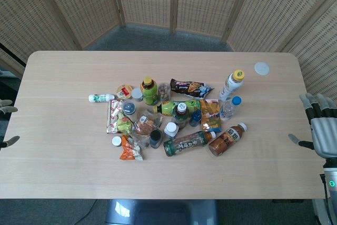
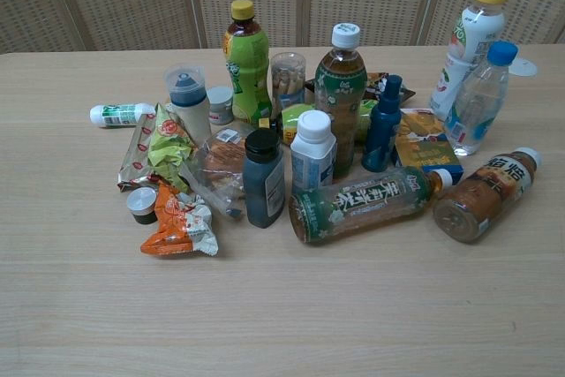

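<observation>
Your right hand (image 1: pixel 322 130) hangs off the right edge of the worktop (image 1: pixel 63 172), fingers (image 1: pixel 314 105) spread apart and holding nothing; the chest view does not show it. Your left hand (image 1: pixel 6 125) barely shows at the left edge of the head view, only a couple of fingertips, so you cannot tell how its fingers stand. Both hands are well apart from the heap of goods in the middle of the worktop. Nearest your right hand lies the brown tea bottle (image 1: pixel 227 139) on its side, just beside the green tea bottle (image 1: pixel 187 143), also lying down. Behind them stand the clear bottle with the blue cap (image 1: pixel 230 108) and the white bottle with the yellow cap (image 1: pixel 232 84). Toward your left hand, the small white bottle (image 1: pixel 101 98) lies on its side, with the striped snack packet (image 1: pixel 114 115) and the orange wrapper (image 1: pixel 128 149) near it.
</observation>
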### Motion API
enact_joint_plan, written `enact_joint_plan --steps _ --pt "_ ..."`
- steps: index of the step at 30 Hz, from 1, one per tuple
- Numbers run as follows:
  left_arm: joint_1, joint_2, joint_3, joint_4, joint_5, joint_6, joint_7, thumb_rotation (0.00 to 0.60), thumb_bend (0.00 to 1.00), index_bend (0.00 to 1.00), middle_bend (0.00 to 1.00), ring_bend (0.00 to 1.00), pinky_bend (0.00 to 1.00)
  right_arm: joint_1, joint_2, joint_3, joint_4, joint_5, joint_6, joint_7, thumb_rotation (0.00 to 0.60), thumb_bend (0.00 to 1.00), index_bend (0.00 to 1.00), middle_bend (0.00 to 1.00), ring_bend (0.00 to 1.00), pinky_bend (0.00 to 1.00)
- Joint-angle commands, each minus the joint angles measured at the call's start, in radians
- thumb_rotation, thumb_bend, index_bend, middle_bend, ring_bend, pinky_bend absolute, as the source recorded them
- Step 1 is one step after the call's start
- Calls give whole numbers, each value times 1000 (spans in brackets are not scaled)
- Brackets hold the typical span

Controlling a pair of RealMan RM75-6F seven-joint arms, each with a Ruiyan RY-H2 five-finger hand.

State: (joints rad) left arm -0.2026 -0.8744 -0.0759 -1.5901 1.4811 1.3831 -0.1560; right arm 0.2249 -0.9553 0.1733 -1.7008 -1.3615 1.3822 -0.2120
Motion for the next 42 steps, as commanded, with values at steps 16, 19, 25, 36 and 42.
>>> enact_joint_plan --steps 16,19,25,36,42 --pt "-60 40 24 -65 40 -114 56 600 121 540 180 168 0 -11 -10 -5 -9 -12 31 -2 509 27 0 0 0 0" --pt "-83 9 17 -66 43 -132 103 600 124 618 265 223 0 -14 -5 -5 -11 -12 34 1 507 27 0 0 0 0" --pt "-136 -64 10 -40 72 -169 206 600 126 610 367 343 0 -22 9 -6 -11 -10 41 13 512 28 0 0 0 0" --pt "-241 -154 9 -24 101 -277 373 556 185 490 409 403 5 -54 26 -12 -4 -6 71 39 512 27 0 0 0 0" --pt "-278 -167 13 -40 90 -329 434 328 361 413 373 398 4 -63 34 -12 0 -4 79 50 511 26 0 0 0 0"
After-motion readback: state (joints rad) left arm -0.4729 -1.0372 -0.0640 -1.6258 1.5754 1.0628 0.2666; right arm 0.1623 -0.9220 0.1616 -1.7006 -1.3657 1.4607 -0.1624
